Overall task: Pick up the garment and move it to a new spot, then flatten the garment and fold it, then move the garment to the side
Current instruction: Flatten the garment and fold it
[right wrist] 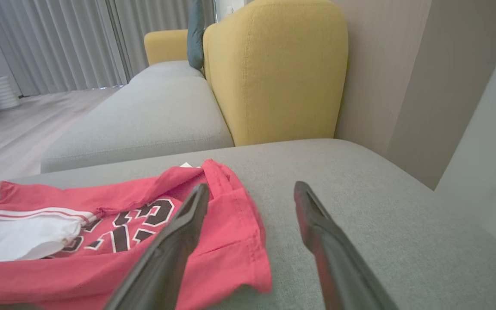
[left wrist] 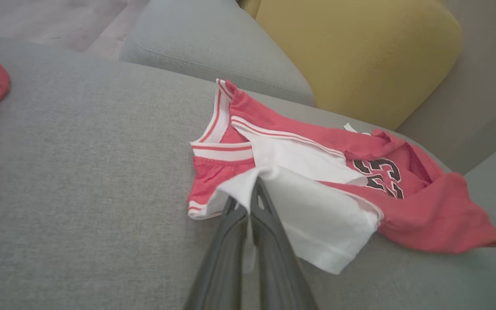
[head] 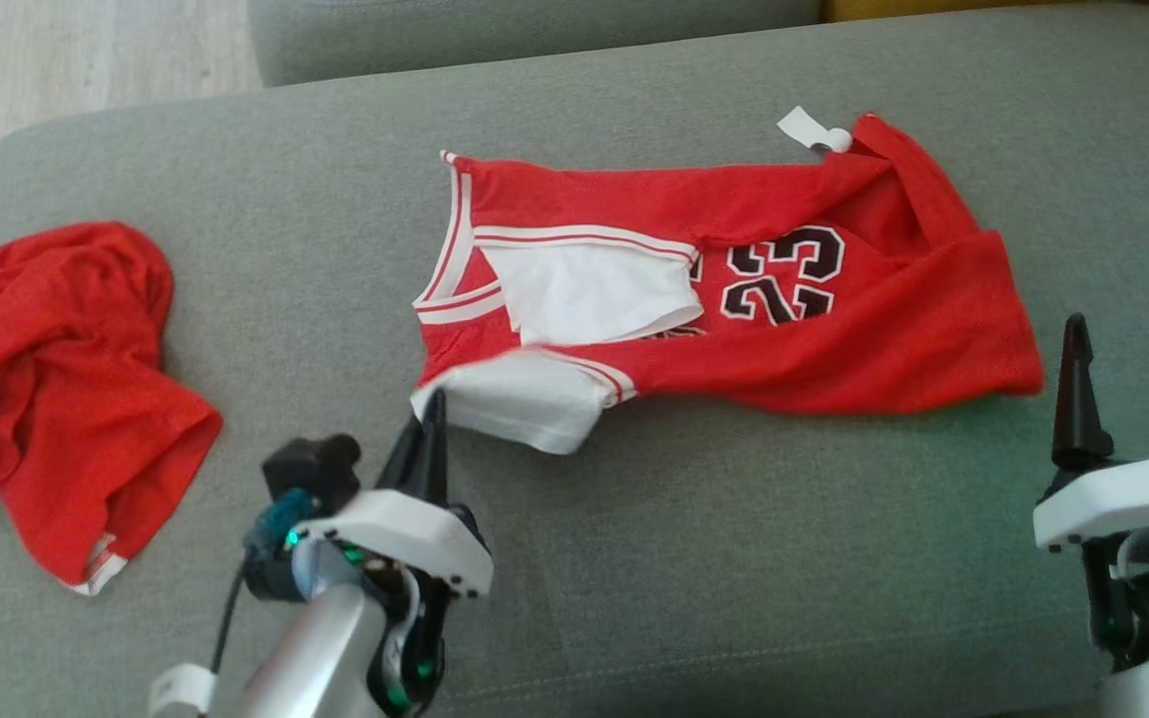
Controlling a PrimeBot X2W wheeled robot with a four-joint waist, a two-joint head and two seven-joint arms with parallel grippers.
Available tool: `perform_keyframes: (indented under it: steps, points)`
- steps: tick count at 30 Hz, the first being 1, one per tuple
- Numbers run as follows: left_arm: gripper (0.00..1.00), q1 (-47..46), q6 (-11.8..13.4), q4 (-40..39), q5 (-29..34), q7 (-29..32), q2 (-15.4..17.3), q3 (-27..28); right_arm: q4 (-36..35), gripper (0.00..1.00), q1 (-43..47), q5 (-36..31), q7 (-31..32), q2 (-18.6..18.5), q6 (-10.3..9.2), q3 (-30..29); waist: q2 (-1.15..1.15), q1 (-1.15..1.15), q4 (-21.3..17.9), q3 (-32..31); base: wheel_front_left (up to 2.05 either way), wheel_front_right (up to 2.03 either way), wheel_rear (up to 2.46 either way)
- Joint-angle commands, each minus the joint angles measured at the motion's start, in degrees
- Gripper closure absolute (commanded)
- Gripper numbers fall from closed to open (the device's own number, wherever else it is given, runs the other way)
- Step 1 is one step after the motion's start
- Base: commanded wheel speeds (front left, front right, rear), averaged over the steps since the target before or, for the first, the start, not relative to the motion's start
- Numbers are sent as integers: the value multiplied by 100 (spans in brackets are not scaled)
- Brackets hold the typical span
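At the left edge of the grey sofa cushion [head: 694, 578] a second red cloth [head: 56, 389] lies crumpled, well apart from my work; I'd leave it alone. Further right, my left gripper [head: 432, 424] is clenched on the near left corner of the jersey [head: 834, 329], pinching the white flap [head: 525, 404] that folds out there. The jersey lies in the middle of the cushion, bunched and half turned, its number facing up. To lift it well, I judge I should rise slowly and check that the pinch has a firm bite, or the cloth may slip free. At the near right, my right gripper [head: 1121, 339] hangs released beside the jersey's right end, apart from it. Taking that hem too would carry the jersey spread rather than dangling.
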Motion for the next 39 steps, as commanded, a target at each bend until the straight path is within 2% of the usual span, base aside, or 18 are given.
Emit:
perform_keyframes:
  steps: [1, 5, 9, 21, 39]
  points:
    - [100, -200, 22, -285, 71, -73, 40, 287, -130, 0, -252, -69, 55, -35, -4, 89, 0, 0, 40, 10, 0, 0, 0]
    - [100, -92, -30, -520, 205, -76, 35, 434, 155, 0, -320, -80, 311, -35, -4, -34, 0, 0, 97, 30, 0, 0, 0]
    - [100, -12, -110, -614, 318, -77, 27, 446, 553, 0, -425, -368, 583, -35, -4, -72, 0, 0, 147, 84, 0, 0, 0]
    - [100, -60, -206, -610, 449, -78, 18, 398, 1649, 0, -1148, -550, 894, -35, -4, -251, 0, 0, 167, 315, 0, 0, 0]
    - [100, -211, -255, -561, 465, -78, 16, 332, 2752, 0, -1786, -732, 834, -225, -4, -337, 0, 0, 303, 531, 0, 0, 0]
